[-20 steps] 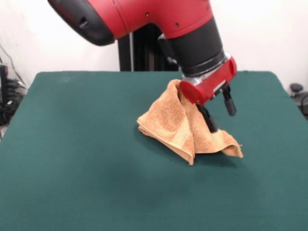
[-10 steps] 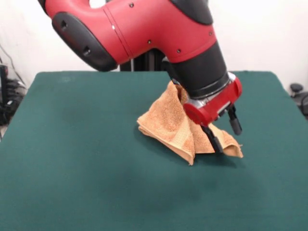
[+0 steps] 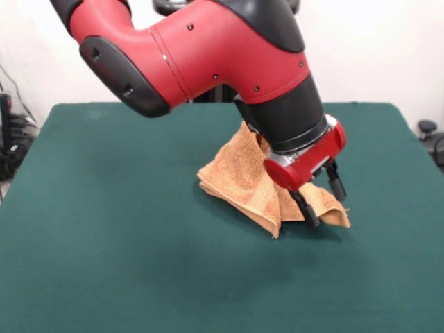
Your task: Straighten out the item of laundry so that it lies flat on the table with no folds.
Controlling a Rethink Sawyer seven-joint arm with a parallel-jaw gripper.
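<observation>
Currently on your surface (image 3: 104, 263), listed from the front view:

Towel (image 3: 239, 173): one, orange-tan terry. It sits a little right of the middle of the green surface, bunched and folded. Part of it rises in a peak behind the arm's wrist; folded layers spread to the left and down to a low point at the front. A curled corner reaches out to the right, resting on the cloth.

Arm (image 3: 208, 48): one, red and black, coming down from the upper left and crossing in front of the towel's peak.

Gripper (image 3: 322, 201): you have it low over the towel's right-hand corner, tilted. Its two black fingers (image 3: 306, 208) stand apart, one on the towel's near edge, the other behind, over the same corner. Whether the tips touch the fabric cannot be told. Nothing is clamped between them.

Surface: dark green felt, far wider than the towel.
</observation>
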